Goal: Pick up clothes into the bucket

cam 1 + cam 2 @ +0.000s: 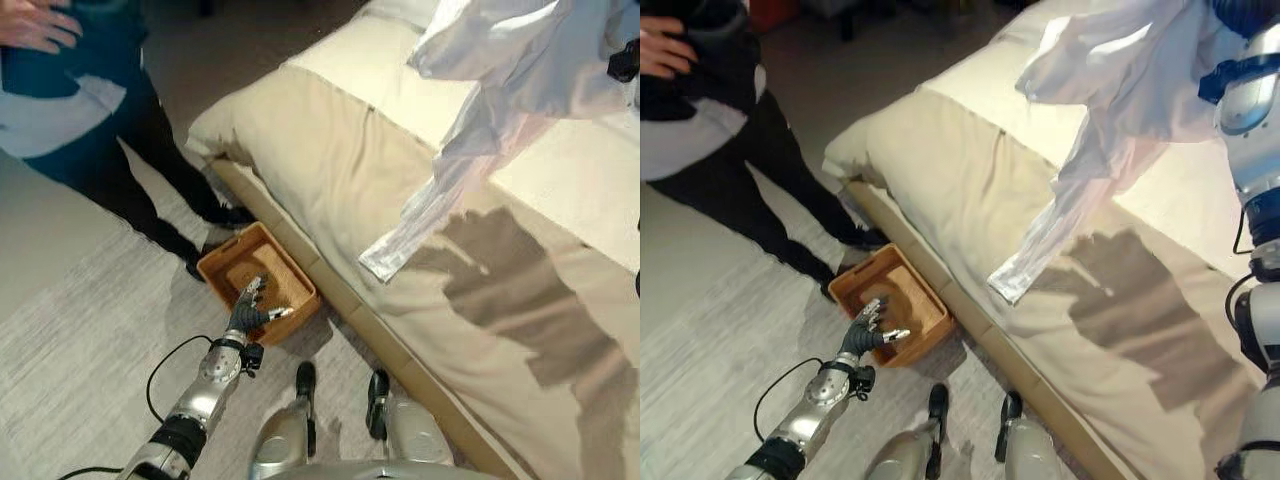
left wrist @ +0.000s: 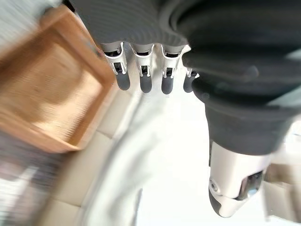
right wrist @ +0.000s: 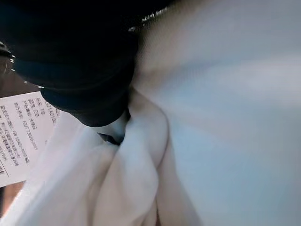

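A white shirt [image 1: 500,90] hangs in the air above the bed, one sleeve [image 1: 1025,260] trailing down toward the bed's edge. In the right wrist view its cloth [image 3: 211,117] bunches tightly into my right hand [image 3: 80,61], which holds it up; a printed label [image 3: 23,132] dangles beside it. A shallow woven basket [image 1: 215,262], with nothing in it, sits on the floor against the bed's side. My left hand [image 1: 250,305] hovers over the basket's near corner with fingers [image 2: 141,80] straight, holding nothing.
The beige bed [image 1: 330,170] runs diagonally across the right side. A person [image 1: 90,120] in dark trousers stands at the upper left, shoes [image 1: 225,215] close to the basket's far side. Grey carpet [image 1: 80,330] lies to the left.
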Robot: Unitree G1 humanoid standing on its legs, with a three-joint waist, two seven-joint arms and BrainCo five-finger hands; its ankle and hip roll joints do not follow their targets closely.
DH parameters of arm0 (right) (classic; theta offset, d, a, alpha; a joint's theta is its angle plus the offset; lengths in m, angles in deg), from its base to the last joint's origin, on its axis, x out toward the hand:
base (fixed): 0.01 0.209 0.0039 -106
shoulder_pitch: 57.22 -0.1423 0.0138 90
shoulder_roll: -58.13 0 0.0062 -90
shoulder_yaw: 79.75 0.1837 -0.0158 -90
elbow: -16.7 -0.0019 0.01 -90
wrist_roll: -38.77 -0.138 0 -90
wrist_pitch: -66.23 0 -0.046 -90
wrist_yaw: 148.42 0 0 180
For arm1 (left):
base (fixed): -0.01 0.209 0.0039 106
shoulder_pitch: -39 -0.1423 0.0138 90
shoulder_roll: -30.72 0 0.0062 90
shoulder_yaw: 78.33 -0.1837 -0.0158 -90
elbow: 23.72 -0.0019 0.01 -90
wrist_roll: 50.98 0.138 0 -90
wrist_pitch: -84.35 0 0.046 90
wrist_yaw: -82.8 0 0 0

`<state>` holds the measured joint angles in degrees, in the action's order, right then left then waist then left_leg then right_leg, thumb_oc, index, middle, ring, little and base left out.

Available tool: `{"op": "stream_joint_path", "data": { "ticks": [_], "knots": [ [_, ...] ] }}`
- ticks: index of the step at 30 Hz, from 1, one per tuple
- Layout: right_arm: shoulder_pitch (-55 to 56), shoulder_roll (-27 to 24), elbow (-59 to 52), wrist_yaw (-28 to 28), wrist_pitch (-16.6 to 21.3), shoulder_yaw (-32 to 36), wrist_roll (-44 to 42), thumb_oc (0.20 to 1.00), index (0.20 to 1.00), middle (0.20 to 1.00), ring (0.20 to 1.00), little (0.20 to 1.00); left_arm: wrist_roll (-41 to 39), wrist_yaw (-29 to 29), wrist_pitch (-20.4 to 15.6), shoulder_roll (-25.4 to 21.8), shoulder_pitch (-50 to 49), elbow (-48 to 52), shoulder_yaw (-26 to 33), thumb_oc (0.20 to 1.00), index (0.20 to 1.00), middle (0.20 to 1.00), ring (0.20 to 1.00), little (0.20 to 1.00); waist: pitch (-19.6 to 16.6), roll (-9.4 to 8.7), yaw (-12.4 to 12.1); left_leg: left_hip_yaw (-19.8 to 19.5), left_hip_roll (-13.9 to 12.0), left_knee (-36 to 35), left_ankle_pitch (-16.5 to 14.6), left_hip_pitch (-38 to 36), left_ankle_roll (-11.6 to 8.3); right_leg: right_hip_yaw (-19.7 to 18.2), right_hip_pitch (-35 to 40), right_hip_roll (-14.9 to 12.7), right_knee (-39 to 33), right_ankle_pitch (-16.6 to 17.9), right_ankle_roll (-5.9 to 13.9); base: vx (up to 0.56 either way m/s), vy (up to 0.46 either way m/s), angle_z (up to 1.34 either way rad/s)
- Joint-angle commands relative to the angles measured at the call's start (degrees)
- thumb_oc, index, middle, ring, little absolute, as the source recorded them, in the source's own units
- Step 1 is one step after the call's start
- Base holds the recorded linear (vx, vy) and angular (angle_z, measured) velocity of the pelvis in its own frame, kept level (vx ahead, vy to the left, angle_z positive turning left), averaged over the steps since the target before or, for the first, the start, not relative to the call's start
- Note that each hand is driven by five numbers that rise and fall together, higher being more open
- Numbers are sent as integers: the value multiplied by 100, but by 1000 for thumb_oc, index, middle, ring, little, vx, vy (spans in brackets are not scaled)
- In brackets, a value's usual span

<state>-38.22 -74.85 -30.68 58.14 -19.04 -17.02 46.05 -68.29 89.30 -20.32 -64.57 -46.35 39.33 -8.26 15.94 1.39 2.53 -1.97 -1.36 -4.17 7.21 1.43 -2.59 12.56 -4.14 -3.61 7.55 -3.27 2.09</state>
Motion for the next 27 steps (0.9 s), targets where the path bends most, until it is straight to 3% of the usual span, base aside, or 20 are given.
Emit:
{"op": "stream_joint_path", "data": {
  "ticks": [1,10,11,12,14,15,16,27],
  "knots": [
    [95,-244,-444,10,159,270,-24,200,200,200,200,200,-370,-193,-185,-230,-340,497,215,1000,1000,1000,1000,1000,-1011,-475,11,267,29,205,-740,-292,-55,-178,329,-287,-555,373,542,33,17,-30],
    [435,-196,-143,-588,157,196,-296,200,200,200,200,200,-532,-297,-124,-310,-423,1013,432,1000,1000,1000,1000,1000,-1291,-598,20,559,-24,182,-833,-554,-49,-355,545,-242,-810,512,584,14,16,-22],
    [401,-189,90,-849,176,32,-427,777,777,777,777,777,-552,-360,-103,-304,-441,991,416,1000,1000,1000,1000,1000,-1291,-620,9,577,-32,193,-841,-576,-50,-372,560,-236,-805,510,580,6,-8,-20],
    [362,-163,264,-929,155,-40,-553,1000,1000,1000,1000,1000,-554,-380,-94,-299,-451,967,381,1000,1000,1000,1000,1000,-1290,-628,10,585,-33,194,-845,-591,-48,-378,574,-230,-809,511,577,0,-7,-16],
    [244,-84,695,-1142,152,-270,-644,1000,1000,1000,1000,1000,-507,-399,-64,-320,-480,952,325,1000,1000,1000,1000,1000,-1284,-663,-5,605,-36,206,-852,-607,-47,-384,592,-222,-810,517,577,-7,-6,-4],
    [136,-50,850,-1195,149,-395,-685,373,373,373,373,373,-489,-413,-49,-312,-490,943,301,1000,1000,1000,1000,1000,-1286,-649,4,608,-42,213,-858,-614,-47,-378,596,-223,-806,516,577,0,0,0],
    [102,16,983,-1236,151,-446,-722,200,200,200,200,200,-480,-427,-35,-301,-523,942,263,1000,1000,1000,1000,1000,-1282,-654,-3,609,-43,222,-865,-623,-44,-380,602,-225,-805,518,575,0,0,0],
    [-114,337,1423,-1283,174,-637,-665,200,200,200,200,200,-417,-406,43,-172,-634,584,268,1000,1000,1000,1000,1000,-1202,-642,-37,515,-48,284,-890,-631,-38,-325,678,-227,-784,478,562,4,-2,-1]
  ]
}}
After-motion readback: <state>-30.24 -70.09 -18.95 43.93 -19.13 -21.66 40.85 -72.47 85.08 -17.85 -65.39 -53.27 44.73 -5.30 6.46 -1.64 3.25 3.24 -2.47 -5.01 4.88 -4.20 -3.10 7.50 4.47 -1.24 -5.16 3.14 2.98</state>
